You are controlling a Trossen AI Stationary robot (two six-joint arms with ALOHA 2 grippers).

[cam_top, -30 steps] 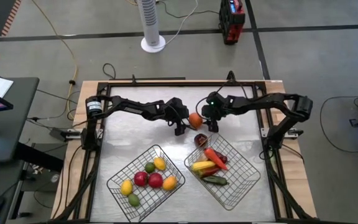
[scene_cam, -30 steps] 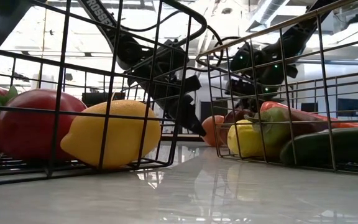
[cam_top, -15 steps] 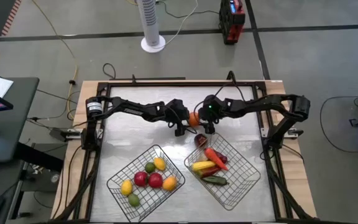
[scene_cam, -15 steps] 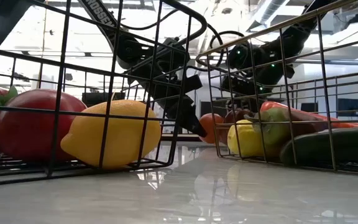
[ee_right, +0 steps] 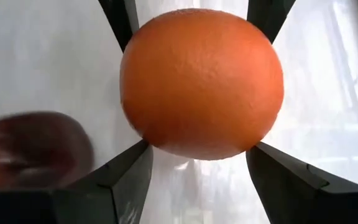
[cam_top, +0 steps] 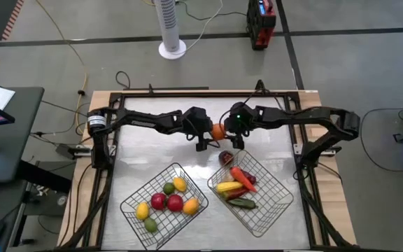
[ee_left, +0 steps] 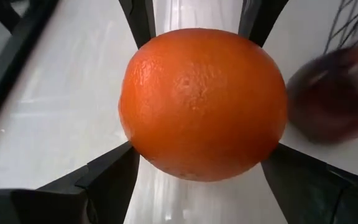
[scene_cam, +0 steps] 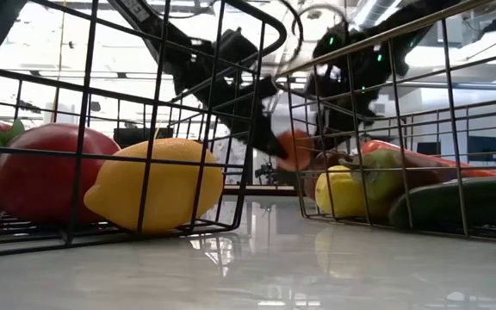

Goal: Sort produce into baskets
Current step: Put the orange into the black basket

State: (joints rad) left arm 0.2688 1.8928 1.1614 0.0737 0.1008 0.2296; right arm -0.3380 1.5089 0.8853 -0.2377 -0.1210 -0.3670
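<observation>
Both grippers meet at one orange (cam_top: 218, 131) above the table (cam_top: 152, 150), behind the 2 baskets. The left gripper (cam_top: 208, 137) comes in from the orange's left side, the right gripper (cam_top: 231, 137) from its right. In the low view the orange (scene_cam: 294, 148) hangs clear of the tabletop betw. the two dark arms.

Left wrist view: orange (ee_left: 202, 102) fills the gap betw. the left gripper's (ee_left: 199, 162) fingers (ee_left: 104, 180), which sit against its flanks, spread wide round it. Right wrist view: same orange (ee_right: 202, 82), w/ the right gripper's (ee_right: 199, 158) fingers (ee_right: 120, 177) on either side of it, also set wide, touching or very nearly so. So each pincer looks closed on the orange at once; which one bears the weight can't be told.

Just below the right gripper, on the table by the right basket's (cam_top: 270, 213) far corner, lies a dark red piece (cam_top: 225, 157); it shows blurred beside the orange in both wrist views.

Right basket holds long items: a carrot (cam_top: 242, 176), a yellow piece (cam_top: 228, 186), a cucumber (cam_top: 243, 203), plus a reddish one under them. Left basket (cam_top: 137, 199), well below the left gripper, holds round fruit: 2 red (cam_top: 167, 202), 3 yellow-orange (cam_top: 180, 184), 2 green (cam_top: 150, 224). In the low view a lemon (scene_cam: 155, 185) and a red fruit (scene_cam: 46, 170) sit behind the left basket's wires.
</observation>
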